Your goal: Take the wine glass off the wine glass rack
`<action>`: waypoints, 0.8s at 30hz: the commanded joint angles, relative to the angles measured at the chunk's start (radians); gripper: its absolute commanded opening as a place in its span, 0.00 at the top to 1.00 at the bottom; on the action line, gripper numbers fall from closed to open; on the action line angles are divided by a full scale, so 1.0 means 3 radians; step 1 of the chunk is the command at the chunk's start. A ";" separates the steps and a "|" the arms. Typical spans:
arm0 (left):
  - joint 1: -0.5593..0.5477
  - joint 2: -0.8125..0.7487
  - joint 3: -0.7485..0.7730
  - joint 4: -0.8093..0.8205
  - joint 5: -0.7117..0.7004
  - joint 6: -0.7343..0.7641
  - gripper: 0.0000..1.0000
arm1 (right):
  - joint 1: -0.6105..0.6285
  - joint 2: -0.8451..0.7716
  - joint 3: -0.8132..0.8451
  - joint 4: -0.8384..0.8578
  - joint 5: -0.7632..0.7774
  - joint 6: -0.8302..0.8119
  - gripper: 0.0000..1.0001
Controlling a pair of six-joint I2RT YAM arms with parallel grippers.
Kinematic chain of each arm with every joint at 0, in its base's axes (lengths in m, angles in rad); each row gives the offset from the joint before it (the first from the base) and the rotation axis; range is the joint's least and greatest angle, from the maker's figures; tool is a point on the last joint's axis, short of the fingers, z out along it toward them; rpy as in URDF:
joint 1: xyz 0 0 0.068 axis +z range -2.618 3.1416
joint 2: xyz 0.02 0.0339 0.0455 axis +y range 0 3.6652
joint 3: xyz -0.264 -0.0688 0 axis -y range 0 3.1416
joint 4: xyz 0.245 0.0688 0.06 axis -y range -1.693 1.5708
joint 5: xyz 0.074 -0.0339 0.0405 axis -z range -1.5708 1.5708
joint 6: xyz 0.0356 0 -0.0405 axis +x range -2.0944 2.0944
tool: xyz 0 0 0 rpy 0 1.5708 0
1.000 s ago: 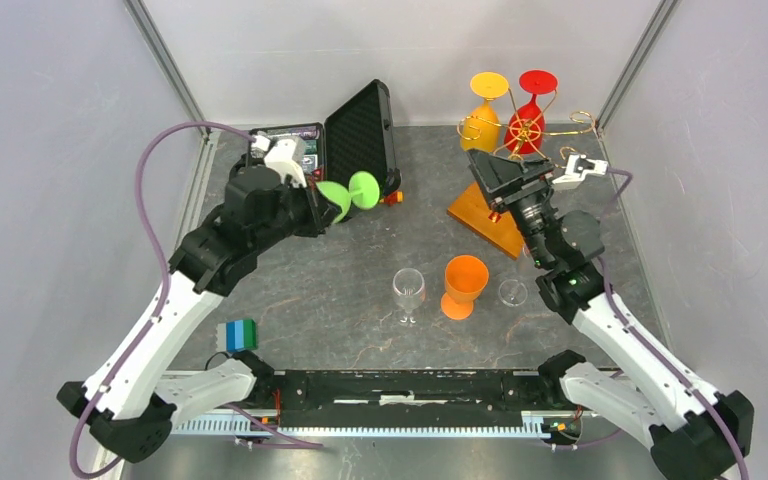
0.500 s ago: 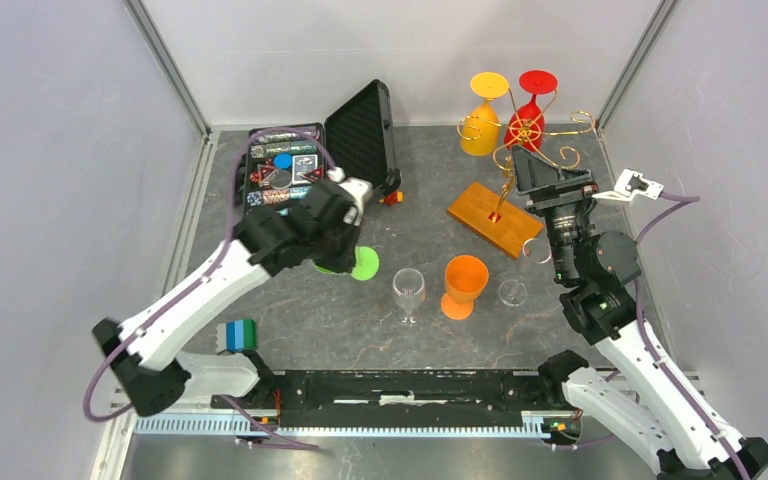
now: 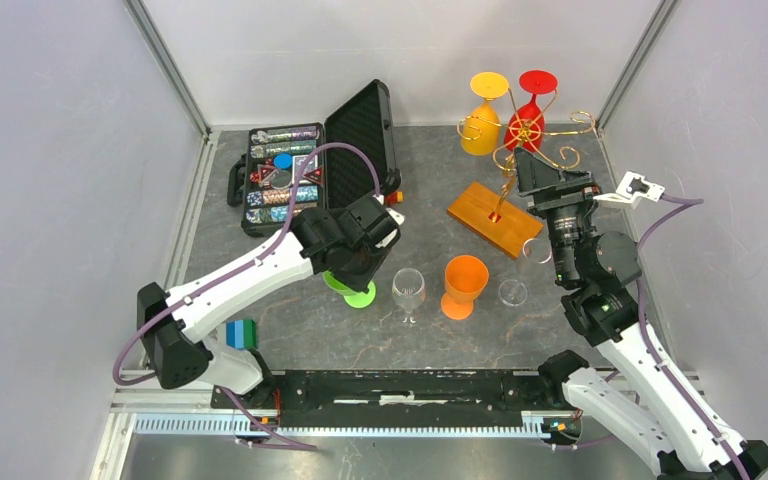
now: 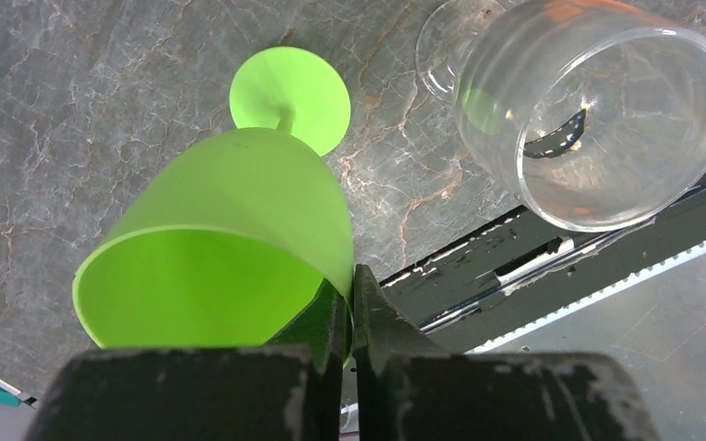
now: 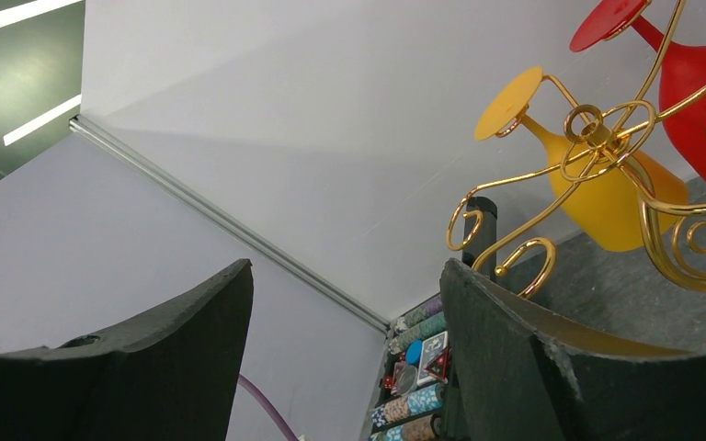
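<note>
Quick status from my remote seat. My left claw [image 4: 351, 308] is pressed together on the rim of the green glass [image 4: 239, 211], one finger inside the bowl and one outside. That thin wall is the only easy thing to pinch on a glass this shape, so the hold makes sense. The glass is off the rack [image 3: 495, 218] and well apart from it, low over the table [image 3: 430, 200] with its foot pointing down, just beside the clear glass [image 3: 408, 290]. I can't tell if the foot is touching the stone yet. My guess is it's being set down there so the glasses end up in one row.

My right claw [image 5: 345, 276] is spread wide and holds nothing. It's up near the rack's gold curls, looking straight at them, probably lined up for whichever glass comes off next.

Head count:
- On the rack: two glasses, yellow [image 3: 480, 130] and red [image 3: 537, 83], both hanging bowl-down by the foot. That's how the curls keep them.
- Off the rack: green one in my left claw, one clear glass standing, one orange glass [image 3: 465, 278] standing, and a second small clear piece [image 3: 512, 292] to its right that's too faint to call.
- One rack, and one open case [image 3: 360, 130] at the back left.
</note>
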State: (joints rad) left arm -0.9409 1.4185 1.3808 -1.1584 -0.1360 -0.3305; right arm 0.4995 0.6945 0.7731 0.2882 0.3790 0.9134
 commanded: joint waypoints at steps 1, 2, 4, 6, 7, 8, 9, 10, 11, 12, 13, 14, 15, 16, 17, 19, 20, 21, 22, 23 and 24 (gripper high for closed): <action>-0.0049 0.0088 0.0016 -0.0035 0.0145 0.0233 0.97 | -0.0001 -0.0033 0.0062 0.0011 0.0071 -0.0059 0.21; -0.0053 0.0107 0.0006 -0.0038 0.0179 0.0251 0.97 | 0.0002 -0.0039 0.0057 0.0011 0.0067 -0.0051 0.21; -0.0068 0.0143 -0.0005 -0.0035 0.0222 0.0278 0.96 | 0.0002 -0.0044 0.0062 0.0012 0.0059 -0.0048 0.21; -0.0073 0.0173 -0.0005 -0.0035 0.0209 0.0287 0.93 | 0.0002 -0.0048 0.0072 0.0007 0.0057 -0.0058 0.21; -0.0079 0.0186 -0.0006 -0.0036 0.0215 0.0302 0.90 | 0.0002 -0.0050 0.0077 0.0001 0.0058 -0.0061 0.21; -0.0080 0.0191 -0.0004 -0.0033 0.0206 0.0309 0.87 | 0.0002 -0.0049 0.0077 -0.0004 0.0058 -0.0064 0.21; -0.0078 0.0196 -0.0009 -0.0035 0.0198 0.0314 0.86 | 0.0002 -0.0046 0.0081 -0.0006 0.0058 -0.0068 0.21; -0.0076 0.0205 -0.0010 -0.0036 0.0200 0.0323 0.84 | 0.0002 -0.0052 0.0079 -0.0010 0.0057 -0.0071 0.21; -0.0079 0.0209 -0.0010 -0.0035 0.0199 0.0333 0.83 | -0.0001 -0.0052 0.0078 -0.0015 0.0061 -0.0073 0.22; -0.0076 0.0210 -0.0006 -0.0035 0.0192 0.0344 0.81 | 0.0002 -0.0050 0.0081 -0.0022 0.0064 -0.0074 0.21; -0.0079 0.0202 -0.0004 -0.0035 0.0191 0.0358 0.81 | 0.0002 -0.0056 0.0082 -0.0023 0.0064 -0.0074 0.21; -0.0078 0.0195 0.0002 -0.0035 0.0183 0.0379 0.80 | 0.0002 -0.0053 0.0080 -0.0022 0.0064 -0.0073 0.22; -0.0080 0.0184 0.0013 -0.0035 0.0152 0.0381 0.79 | 0.0002 -0.0054 0.0080 -0.0025 0.0066 -0.0073 0.21; -0.0080 0.0164 0.0026 -0.0035 0.0102 0.0385 0.78 | 0.0001 -0.0054 0.0083 -0.0022 0.0066 -0.0074 0.21; -0.0078 0.0152 0.0044 -0.0035 0.0075 0.0395 0.77 | 0.0002 -0.0054 0.0084 -0.0024 0.0062 -0.0074 0.21; -0.0076 0.0123 0.0098 -0.0049 0.0031 0.0409 0.71 | -0.0001 -0.0052 0.0083 -0.0025 0.0061 -0.0074 0.21; -0.0080 0.0114 0.0133 -0.0057 0.0027 0.0415 0.69 | 0.0002 -0.0054 0.0090 -0.0025 0.0060 -0.0071 0.21; -0.0079 0.0100 0.0164 -0.0065 0.0033 0.0431 0.65 | 0.0002 -0.0054 0.0092 -0.0025 0.0056 -0.0076 0.22; -0.0080 0.0076 0.0197 -0.0066 0.0047 0.0453 0.61 | 0.0002 -0.0055 0.0098 -0.0033 0.0060 -0.0079 0.21; -0.0080 0.0047 0.0230 -0.0062 0.0091 0.0482 0.56 | 0.0001 -0.0059 0.0106 -0.0034 0.0057 -0.0088 0.21; -0.0077 -0.0010 0.0249 -0.0061 0.0138 0.0519 0.51 | 0.0002 -0.0056 0.0115 -0.0039 0.0059 -0.0101 0.21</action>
State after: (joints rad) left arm -0.9600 1.4780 1.3880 -1.1782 -0.1043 -0.2470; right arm 0.4995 0.6880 0.7731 0.2687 0.3794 0.9100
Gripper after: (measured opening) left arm 0.412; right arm 0.788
